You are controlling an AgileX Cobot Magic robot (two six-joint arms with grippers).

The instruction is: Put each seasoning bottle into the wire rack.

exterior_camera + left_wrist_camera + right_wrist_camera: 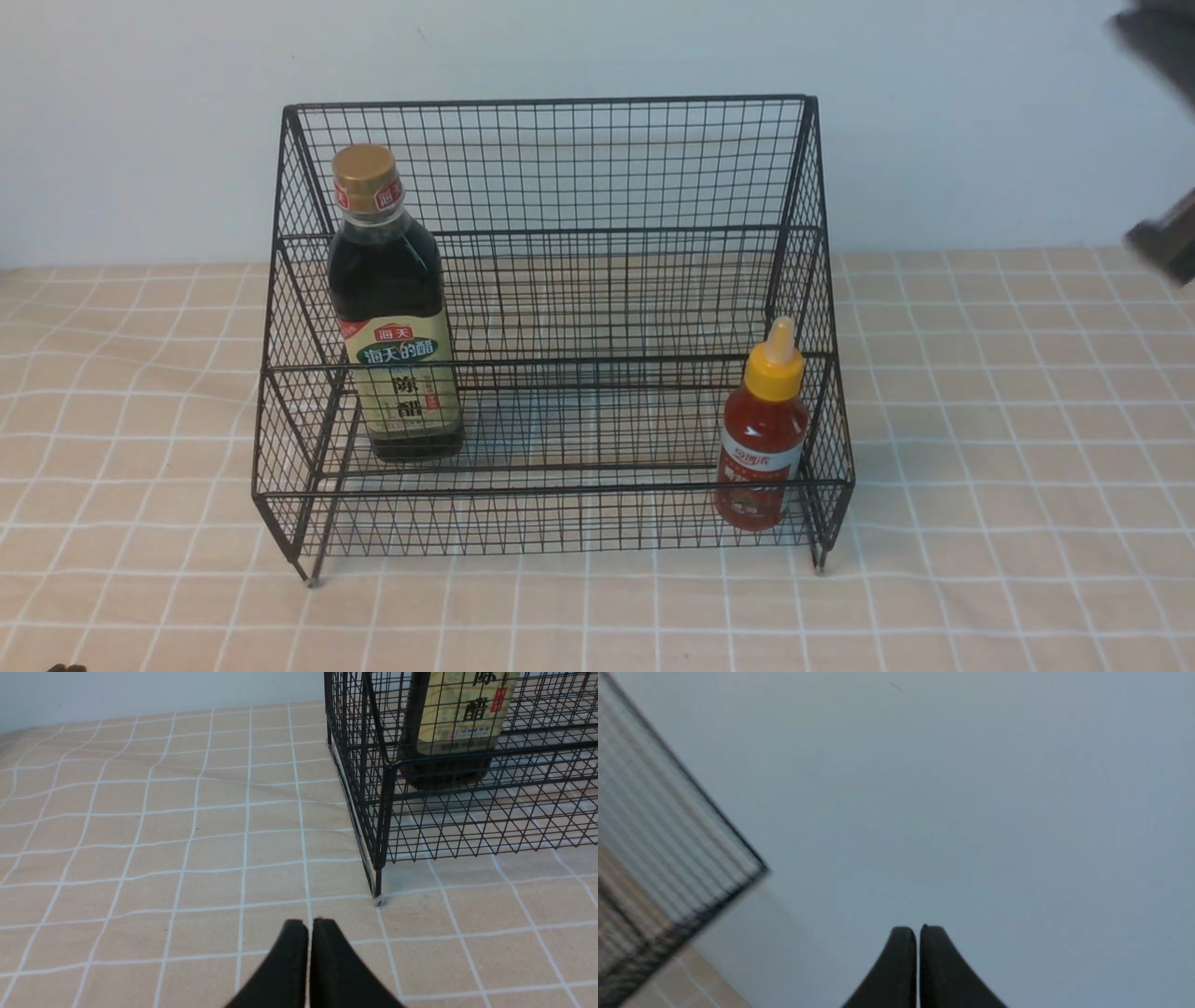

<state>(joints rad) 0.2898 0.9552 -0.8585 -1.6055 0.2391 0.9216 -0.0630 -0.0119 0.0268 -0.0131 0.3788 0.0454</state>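
The black wire rack (551,101) stands in the middle of the table. The dark vinegar bottle (397,308), with gold cap, stands upright inside the rack at its left end. The red sauce bottle (761,448), with yellow nozzle, stands upright in the lower front tier at the right end. My left gripper (309,924) is shut and empty, low over the cloth just outside the rack's front left foot; the rack (383,812) and the vinegar bottle (448,718) show beyond it. My right gripper (918,929) is shut and empty, raised and facing the wall, with the rack's top corner (668,812) beside it.
A beige checked cloth (1008,467) covers the table. A pale wall (934,140) stands close behind the rack. Blurred dark parts of my right arm (1162,247) show at the upper right edge of the front view.
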